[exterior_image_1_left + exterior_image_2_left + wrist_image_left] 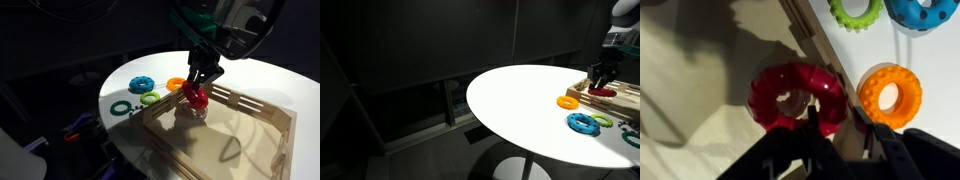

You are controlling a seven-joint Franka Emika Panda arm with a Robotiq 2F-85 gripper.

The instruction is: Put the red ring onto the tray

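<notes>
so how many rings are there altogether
5: red ring in the pincer at the tray corner; orange ring, blue ring, light green ring and dark green ring on the table. None seem hidden.

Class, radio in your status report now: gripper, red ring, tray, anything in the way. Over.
Gripper opening on red ring. Ring over tray, just inside its corner wall; touchdown unclear. Orange ring outside the wall, nothing blocking.
</notes>
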